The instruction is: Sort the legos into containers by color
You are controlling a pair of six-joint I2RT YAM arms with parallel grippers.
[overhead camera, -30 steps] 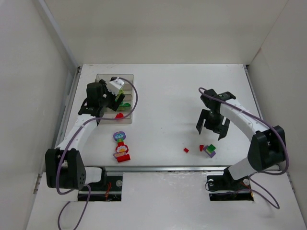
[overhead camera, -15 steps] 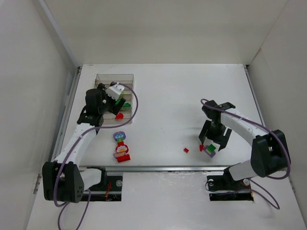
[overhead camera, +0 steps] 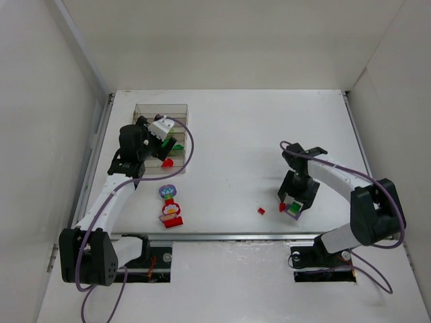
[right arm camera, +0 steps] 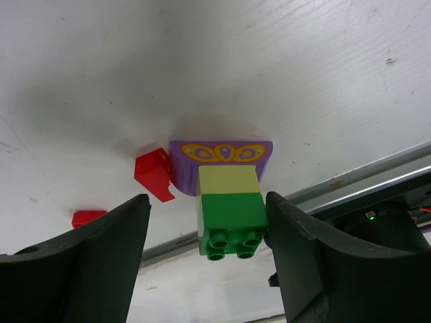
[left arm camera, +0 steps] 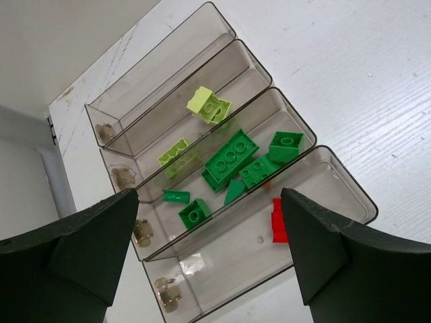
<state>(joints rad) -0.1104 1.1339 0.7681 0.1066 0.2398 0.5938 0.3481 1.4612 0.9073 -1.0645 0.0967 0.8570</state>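
Across the white table (overhead camera: 229,128), top view: tinted clear tray (overhead camera: 143,111) at 10 o'clock, close to the left edge, narrow compartments side by side. Left gripper (overhead camera: 166,142) hanging over the tray's near end, fingers released and spread wide, nothing between them. Right gripper (overhead camera: 294,203) down at 4 o'clock, low over the table, fingers apart and straddling a small stack (right arm camera: 229,210). Not clamped: clear gap on one side, other finger just beside the green brick, contact unclear. Flower-topped piece (overhead camera: 170,208) lying at 7 o'clock, near the tray's 6 o'clock side, purple flower end toward the tray, red base toward the near edge, well apart from both grippers. Stack make-up per right wrist view: purple plate with yellow ornament, cream brick, green brick with studs facing the camera. Red wedge (right arm camera: 153,175) at the purple plate's 9 o'clock, touching or just beside it. Red chip (right arm camera: 87,217) further out toward 8 o'clock, apart from the rest. Tray contents per left wrist view: lime bricks (left arm camera: 210,105) in the second compartment from the far side, dark green bricks (left arm camera: 232,157) in the third, one red brick (left arm camera: 278,220) in the nearest, close to the wall shared with the greens.
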